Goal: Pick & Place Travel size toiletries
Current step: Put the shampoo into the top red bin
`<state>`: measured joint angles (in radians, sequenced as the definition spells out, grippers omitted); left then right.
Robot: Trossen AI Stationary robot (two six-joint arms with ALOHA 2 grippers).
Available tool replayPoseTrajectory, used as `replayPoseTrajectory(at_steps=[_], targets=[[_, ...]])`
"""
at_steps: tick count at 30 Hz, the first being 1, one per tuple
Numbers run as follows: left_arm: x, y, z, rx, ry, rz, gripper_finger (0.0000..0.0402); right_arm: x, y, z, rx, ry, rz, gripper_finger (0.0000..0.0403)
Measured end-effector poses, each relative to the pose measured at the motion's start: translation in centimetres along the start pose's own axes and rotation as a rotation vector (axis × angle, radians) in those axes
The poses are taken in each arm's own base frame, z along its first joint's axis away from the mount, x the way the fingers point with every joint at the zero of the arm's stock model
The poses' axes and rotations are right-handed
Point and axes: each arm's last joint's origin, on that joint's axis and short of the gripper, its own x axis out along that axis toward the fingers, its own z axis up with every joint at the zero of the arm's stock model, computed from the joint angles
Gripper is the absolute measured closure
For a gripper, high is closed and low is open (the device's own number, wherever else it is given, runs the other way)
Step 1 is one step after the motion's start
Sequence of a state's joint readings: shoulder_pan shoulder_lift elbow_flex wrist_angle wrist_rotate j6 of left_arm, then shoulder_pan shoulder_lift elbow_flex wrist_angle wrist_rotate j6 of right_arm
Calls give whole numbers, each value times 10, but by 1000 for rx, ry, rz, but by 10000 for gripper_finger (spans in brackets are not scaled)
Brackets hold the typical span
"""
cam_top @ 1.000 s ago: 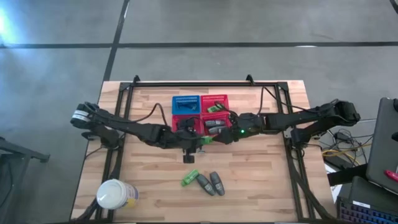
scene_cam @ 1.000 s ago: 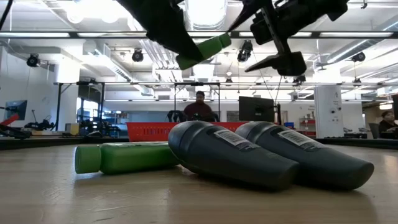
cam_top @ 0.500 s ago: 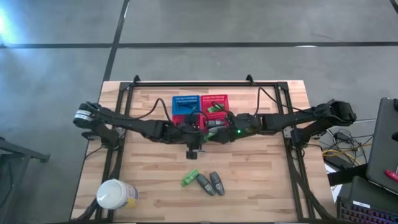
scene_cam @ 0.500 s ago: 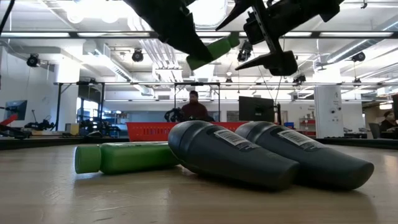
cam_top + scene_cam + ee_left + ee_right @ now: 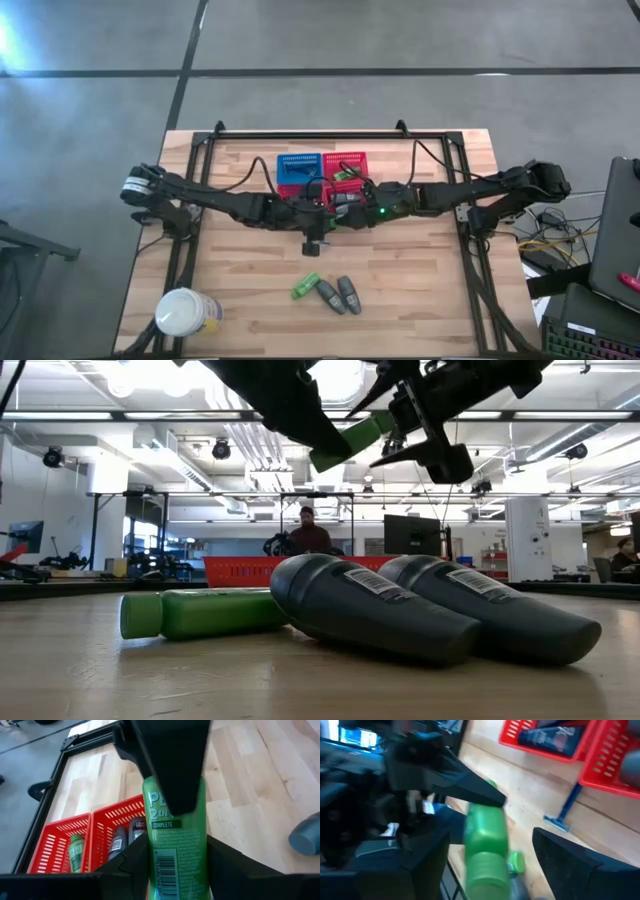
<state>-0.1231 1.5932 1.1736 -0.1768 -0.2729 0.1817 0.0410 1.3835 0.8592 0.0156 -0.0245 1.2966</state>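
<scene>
A wooden table (image 5: 420,280) is carrying 2 dark arms that are meeting at its middle, beside red baskets (image 5: 345,166) and a blue basket (image 5: 298,167), with a large white jar (image 5: 182,312) sitting at a near corner. The left tool (image 5: 175,827) is clamping a bright green bottle (image 5: 176,850) and holding it in the air, while the right tool (image 5: 485,852) is reaching around the same bottle's capped end with its fingers (image 5: 570,862) apart on either side. 1 more green bottle (image 5: 205,612) and 2 grey rounded bottles (image 5: 375,607) are lying together on the table, nearer the front edge.
</scene>
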Motion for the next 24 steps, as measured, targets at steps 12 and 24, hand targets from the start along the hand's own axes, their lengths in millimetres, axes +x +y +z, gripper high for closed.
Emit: replayPoseTrajectory(at_steps=[12, 24], targets=[[1, 1, -1, 1, 6, -9, 243, 6, -3, 0, 7, 6, -15, 216], [2, -1, -9, -46, 58, -19, 206, 5, -5, 0, -15, 6, -28, 301]])
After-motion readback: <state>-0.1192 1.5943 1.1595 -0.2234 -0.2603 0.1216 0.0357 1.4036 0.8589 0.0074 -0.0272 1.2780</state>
